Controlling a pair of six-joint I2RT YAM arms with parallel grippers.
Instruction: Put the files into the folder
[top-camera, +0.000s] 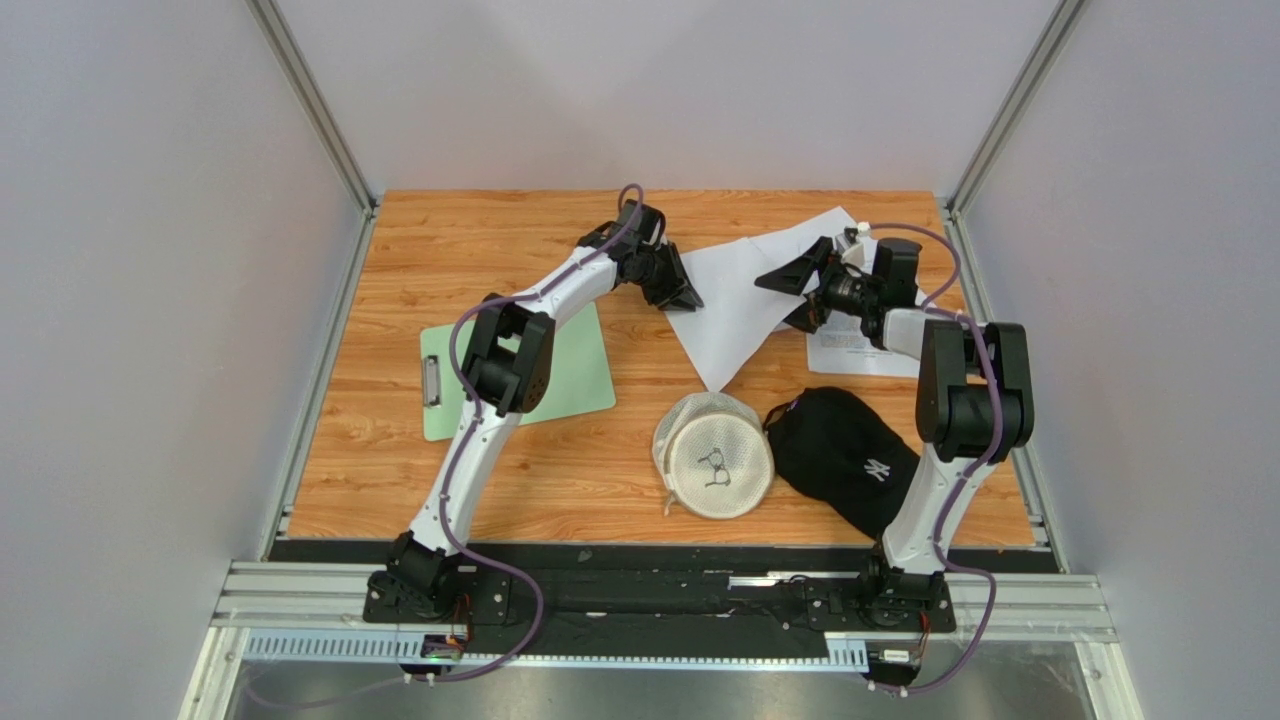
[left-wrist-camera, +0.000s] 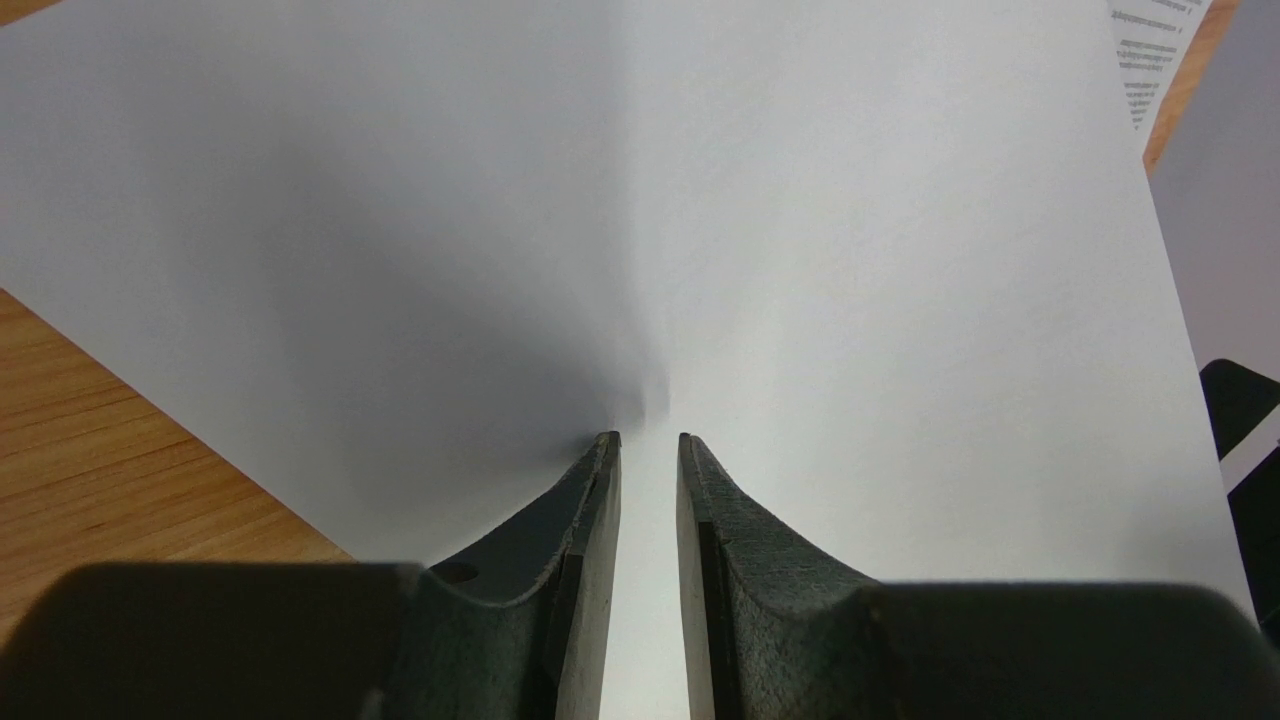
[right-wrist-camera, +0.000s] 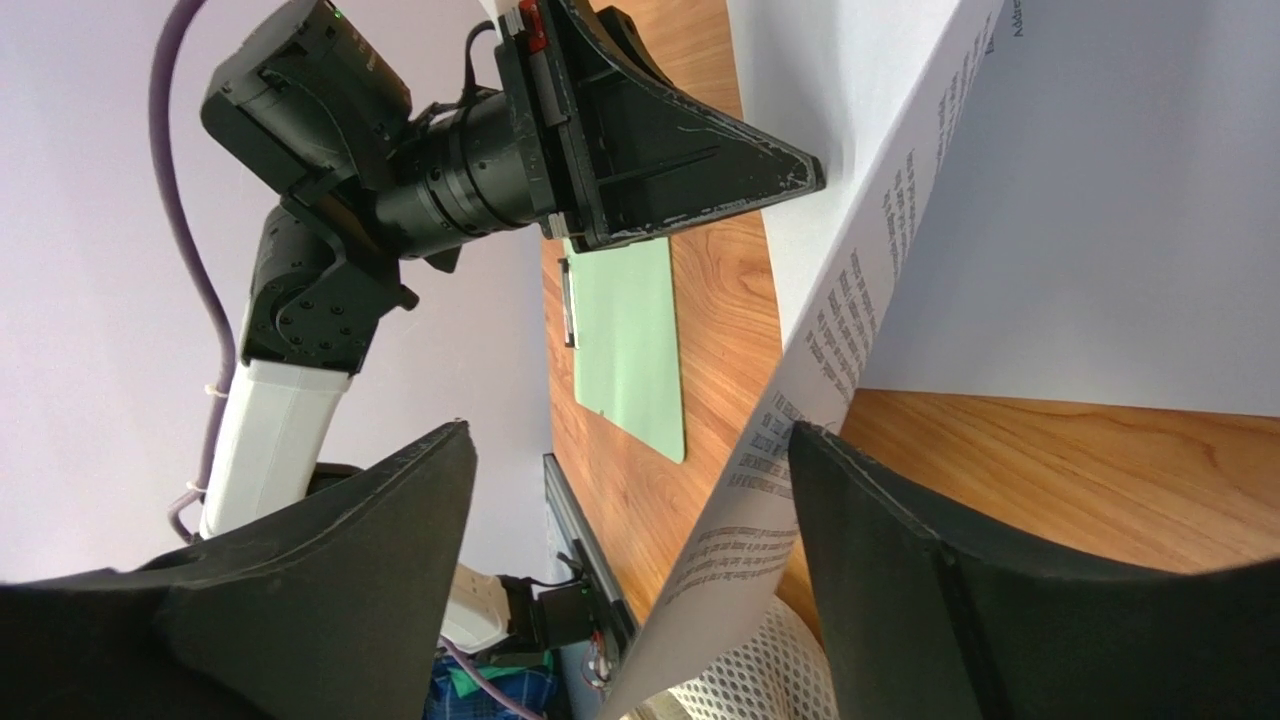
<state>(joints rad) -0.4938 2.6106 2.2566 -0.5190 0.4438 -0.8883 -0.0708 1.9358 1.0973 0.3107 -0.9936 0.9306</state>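
Files: one sheet lifted, left gripper clamped on its puckered edge. Right gripper spread wide, sheet's printed edge between its fingers. Folder lies flat, well apart.

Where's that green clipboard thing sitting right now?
In the overhead view, the green clipboard lies flat on the left half of the table, partly under the left arm, with the cream mesh bag off to its right.

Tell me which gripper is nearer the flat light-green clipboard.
Left. The left gripper is at the white paper sheet, just past the light-green clipboard; the right gripper is farther right, across that sheet.
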